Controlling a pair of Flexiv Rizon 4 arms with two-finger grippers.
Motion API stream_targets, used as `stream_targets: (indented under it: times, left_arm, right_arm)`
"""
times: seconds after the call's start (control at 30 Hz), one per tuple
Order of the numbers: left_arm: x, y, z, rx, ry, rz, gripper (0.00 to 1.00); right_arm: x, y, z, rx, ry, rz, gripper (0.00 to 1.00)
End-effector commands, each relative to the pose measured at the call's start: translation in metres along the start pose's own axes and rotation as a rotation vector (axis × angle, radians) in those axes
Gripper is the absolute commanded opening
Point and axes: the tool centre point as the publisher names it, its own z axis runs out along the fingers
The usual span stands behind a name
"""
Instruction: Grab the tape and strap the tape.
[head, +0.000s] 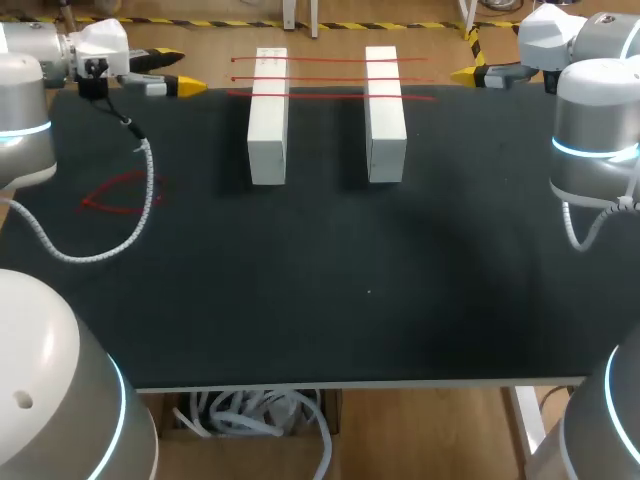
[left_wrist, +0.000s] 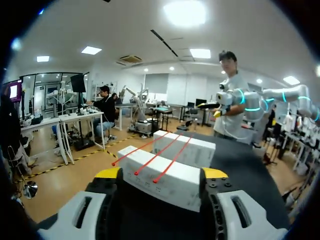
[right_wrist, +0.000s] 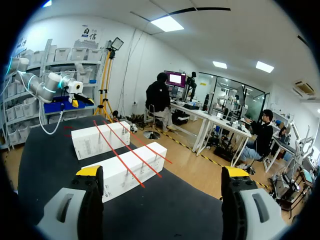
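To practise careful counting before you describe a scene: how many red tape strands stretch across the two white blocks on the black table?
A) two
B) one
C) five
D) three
D: three red tape strands run side by side from the left white block to the right white block, and the left wrist view shows the same.

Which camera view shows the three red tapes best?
The right wrist view: all three red tapes lie clearly across both white blocks. The left wrist view foreshortens them; the head view shows them thin and far.
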Motion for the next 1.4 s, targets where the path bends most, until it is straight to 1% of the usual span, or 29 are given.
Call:
stream_targets:
  times: [0.03, 0.07, 0.1, 0.2, 0.3, 0.37, 0.4, 0.43, 0.53, 0.67, 0.73, 0.8, 0.9, 0.93, 1.03, 1.13, 1.23, 1.4]
  left_arm:
    - [-0.009, 0.004, 0.011, 0.012, 0.044, 0.018, 0.33]
    - [-0.009, 0.004, 0.012, 0.014, 0.054, 0.023, 0.37]
    - [-0.01, 0.004, 0.013, 0.014, 0.056, 0.023, 0.36]
    - [-0.011, 0.005, 0.017, 0.015, 0.064, 0.026, 0.38]
    - [-0.01, 0.009, 0.022, 0.023, 0.089, 0.027, 0.39]
    - [-0.009, 0.011, 0.025, 0.02, 0.103, 0.03, 0.38]
    - [-0.009, 0.012, 0.027, 0.021, 0.106, 0.03, 0.35]
    - [-0.008, 0.014, 0.029, 0.022, 0.11, 0.027, 0.34]
    - [-0.007, 0.017, 0.035, 0.03, 0.133, 0.029, 0.35]
    - [-0.006, 0.02, 0.043, 0.025, 0.167, 0.047, 0.33]
    - [-0.006, 0.022, 0.047, 0.017, 0.188, 0.062, 0.35]
    - [-0.006, 0.025, 0.05, 0.01, 0.205, 0.07, 0.4]
    - [-0.008, 0.029, 0.053, 0.005, 0.227, 0.077, 0.38]
    - [-0.008, 0.03, 0.053, 0.005, 0.235, 0.084, 0.35]
    - [-0.01, 0.033, 0.056, 0.001, 0.242, 0.088, 0.33]
    - [-0.012, 0.034, 0.058, 0.003, 0.245, 0.09, 0.34]
    - [-0.014, 0.035, 0.059, 0.037, 0.255, 0.089, 0.34]
    - [-0.014, 0.041, 0.061, 0.031, 0.263, 0.103, 0.33]
  right_arm:
    - [-0.001, 0.0, 0.0, -0.001, 0.002, 0.0, 1.0]
    - [-0.001, 0.0, 0.0, -0.001, 0.002, 0.0, 1.0]
    - [-0.001, 0.0, 0.0, -0.001, 0.002, 0.0, 1.0]
    - [-0.001, 0.0, 0.0, -0.001, 0.002, 0.0, 1.0]
    - [-0.001, 0.0, 0.0, -0.001, 0.002, 0.0, 1.0]
    - [-0.001, 0.0, 0.0, -0.001, 0.002, 0.0, 1.0]
    - [-0.001, 0.0, 0.0, -0.001, 0.002, 0.0, 1.0]
    - [-0.001, 0.0, 0.0, -0.001, 0.002, 0.0, 1.0]
    - [-0.001, 0.0, 0.0, -0.001, 0.002, 0.0, 1.0]
    - [-0.001, 0.0, 0.0, -0.001, 0.002, 0.0, 1.0]
    - [-0.001, 0.0, 0.0, -0.001, 0.002, 0.0, 1.0]
    - [-0.001, 0.0, 0.0, -0.001, 0.002, 0.0, 1.0]
    - [-0.001, 0.0, 0.0, -0.001, 0.002, 0.0, 1.0]
    - [-0.001, 0.0, 0.0, -0.001, 0.002, 0.0, 1.0]
    - [-0.001, 0.0, 0.0, -0.001, 0.002, 0.0, 1.0]
    - [-0.001, 0.0, 0.0, -0.001, 0.002, 0.0, 1.0]
    - [-0.001, 0.0, 0.0, -0.001, 0.002, 0.0, 1.0]
    - [-0.001, 0.0, 0.0, -0.001, 0.002, 0.0, 1.0]
